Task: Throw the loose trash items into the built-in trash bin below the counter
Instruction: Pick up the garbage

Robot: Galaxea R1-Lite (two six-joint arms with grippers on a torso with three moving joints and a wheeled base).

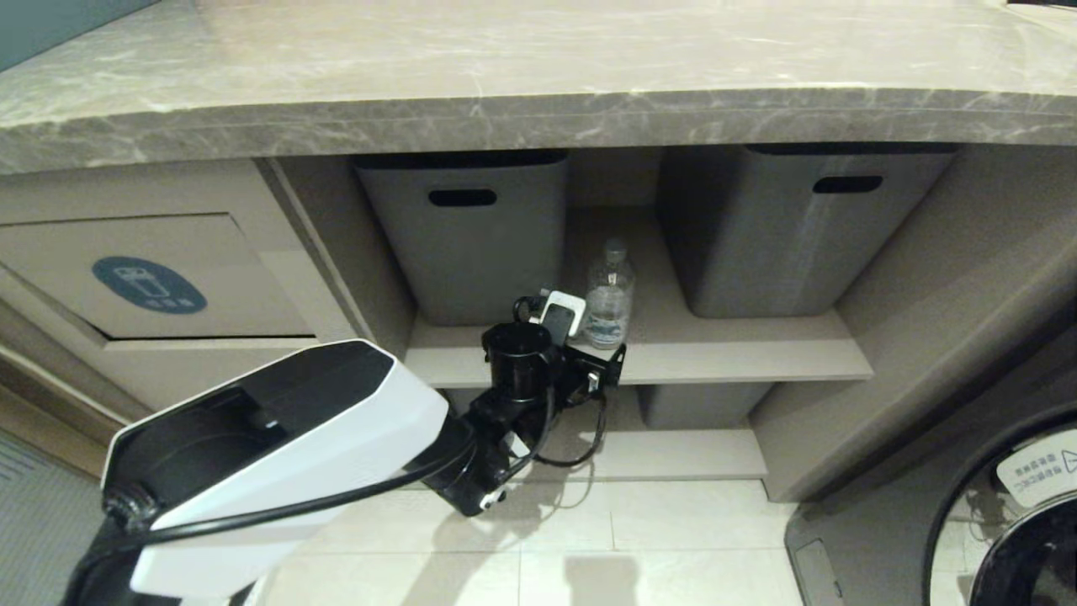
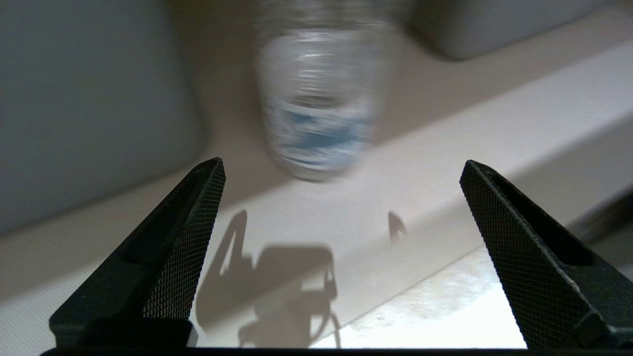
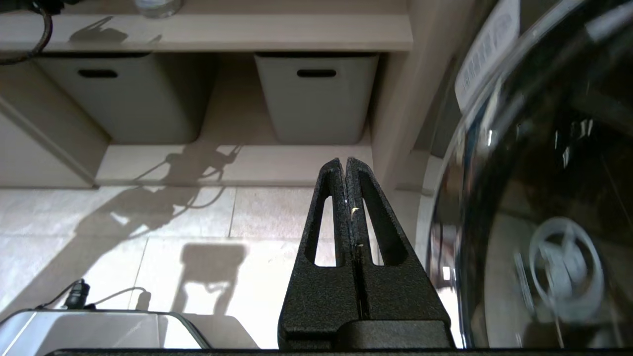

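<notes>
1. Nearest the head camera, the white-and-black left arm (image 1: 278,438) reaches forward over the tiled floor (image 1: 673,547) toward the open shelving under the counter (image 1: 538,76).
2. The left gripper (image 2: 341,168) has its two black textured fingers (image 2: 183,237) spread wide with nothing between them; it is level with the front of the upper shelf (image 1: 724,349), pointing at the bottle.
3. The right gripper (image 3: 344,165) hangs low over the floor beside a round glass appliance door (image 3: 544,198), its fingers pressed together on nothing.
4. The clear plastic water bottle (image 1: 609,295) stands upright on the upper shelf, just beyond the left gripper and apart from it; it looks blurred in the left wrist view, so how close it is to the fingertips is hard to judge.
5. The bottle sits between two grey tubs (image 1: 467,236) with slot handles.
6. Farther left, the beige trash bin flap (image 1: 160,282) with its blue oval sticker sits in the cabinet front below the counter, shut.
</notes>
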